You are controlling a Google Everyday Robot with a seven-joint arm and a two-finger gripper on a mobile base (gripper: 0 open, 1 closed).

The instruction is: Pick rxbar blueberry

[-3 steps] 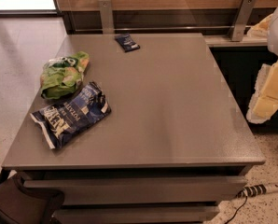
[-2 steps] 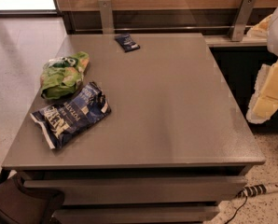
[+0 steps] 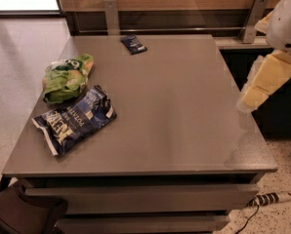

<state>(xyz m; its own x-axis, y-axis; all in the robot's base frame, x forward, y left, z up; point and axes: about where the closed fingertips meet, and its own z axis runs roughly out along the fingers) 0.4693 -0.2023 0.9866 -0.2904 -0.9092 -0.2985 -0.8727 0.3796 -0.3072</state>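
The rxbar blueberry [image 3: 133, 44] is a small flat dark navy wrapper lying at the far edge of the grey table [image 3: 184, 126], left of centre and near the back wall. My gripper [image 3: 262, 82] hangs at the right edge of the view, beside and above the table's right side. It is pale yellow under a white arm, far from the bar, and holds nothing that I can see.
A green snack bag [image 3: 65, 77] and a big blue chip bag [image 3: 74, 118] lie on the table's left side. Metal posts [image 3: 111, 16] and a wood panel stand behind the table. A power strip [image 3: 275, 197] lies on the floor at the lower right.
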